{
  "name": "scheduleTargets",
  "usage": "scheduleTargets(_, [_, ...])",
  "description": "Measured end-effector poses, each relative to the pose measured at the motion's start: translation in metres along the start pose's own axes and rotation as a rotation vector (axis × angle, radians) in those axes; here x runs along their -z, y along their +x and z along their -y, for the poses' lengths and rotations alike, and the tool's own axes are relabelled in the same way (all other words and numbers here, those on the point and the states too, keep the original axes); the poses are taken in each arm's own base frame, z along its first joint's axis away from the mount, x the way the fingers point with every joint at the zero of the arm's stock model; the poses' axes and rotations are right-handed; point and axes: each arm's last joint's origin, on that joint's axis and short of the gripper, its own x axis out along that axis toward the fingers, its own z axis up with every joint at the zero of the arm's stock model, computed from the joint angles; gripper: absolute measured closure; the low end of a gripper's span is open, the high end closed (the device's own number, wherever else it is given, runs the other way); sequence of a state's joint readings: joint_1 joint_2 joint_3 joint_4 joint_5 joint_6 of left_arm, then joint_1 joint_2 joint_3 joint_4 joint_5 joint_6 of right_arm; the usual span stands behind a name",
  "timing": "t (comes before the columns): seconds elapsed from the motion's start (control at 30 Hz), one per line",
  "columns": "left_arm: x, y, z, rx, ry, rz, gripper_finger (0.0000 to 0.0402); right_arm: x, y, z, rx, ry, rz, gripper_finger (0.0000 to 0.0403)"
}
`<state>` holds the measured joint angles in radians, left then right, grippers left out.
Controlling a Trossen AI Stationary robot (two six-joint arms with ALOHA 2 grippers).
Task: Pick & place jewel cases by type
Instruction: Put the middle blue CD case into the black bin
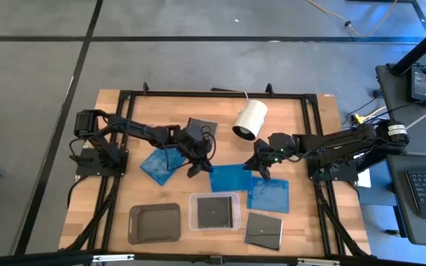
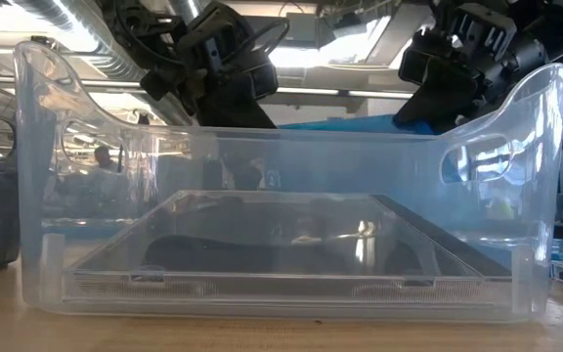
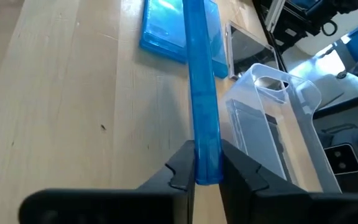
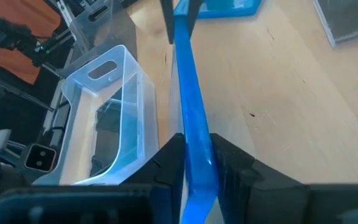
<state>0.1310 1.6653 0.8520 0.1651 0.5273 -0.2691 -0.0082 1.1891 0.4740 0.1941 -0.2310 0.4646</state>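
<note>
A translucent blue jewel case (image 1: 231,178) hangs level between my two grippers, above the table just beyond the clear tray (image 1: 214,210). My left gripper (image 1: 196,168) is shut on its left edge and my right gripper (image 1: 259,168) on its right edge. Both wrist views show this case edge-on. Two more blue cases (image 1: 160,164) (image 1: 269,196) lie flat on the table. One dark case (image 1: 201,127) lies near the far edge and another (image 1: 263,230) near the near edge. A further dark case (image 2: 291,244) lies flat in the clear tray. My left gripper pinches the blue case's left edge (image 3: 207,163) between its two fingers, one on each flat face. The fingers come from the table's left, slanting down. The case is lifted clear and runs level toward the other gripper. My right gripper pinches the same case's right edge (image 4: 195,155) between its two fingers, one on each flat face. It comes from the table's right, slanting down. The case is lifted clear and stretches level to the left gripper's fingers (image 4: 180,17).
A dark grey tray (image 1: 155,223) sits left of the clear tray at the near edge. A white cylinder (image 1: 250,120) lies on its side near the far edge, between the arms. A black frame (image 1: 313,140) borders the wooden table.
</note>
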Motion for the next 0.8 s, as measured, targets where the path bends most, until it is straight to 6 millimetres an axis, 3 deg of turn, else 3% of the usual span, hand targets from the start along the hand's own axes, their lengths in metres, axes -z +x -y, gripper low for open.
scheduleTargets(0.23, [0.0,-0.005,-0.006,0.093,-0.023,-0.029,0.0347,-0.007,-0.011,-0.003,0.022,-0.074,0.071,0.0269])
scheduleTargets(0.43, [-0.001,-0.015,-0.001,0.159,-0.044,-0.054,0.0359,-0.02,-0.036,-0.008,0.018,-0.101,0.194,0.026])
scheduleTargets(0.6, [-0.015,-0.044,0.017,0.164,0.021,0.012,0.035,-0.02,-0.046,-0.01,0.03,-0.101,0.209,0.026])
scheduleTargets(0.8, [-0.019,-0.102,0.037,0.032,0.032,0.055,0.0356,-0.016,-0.046,-0.007,0.073,-0.085,0.17,0.026])
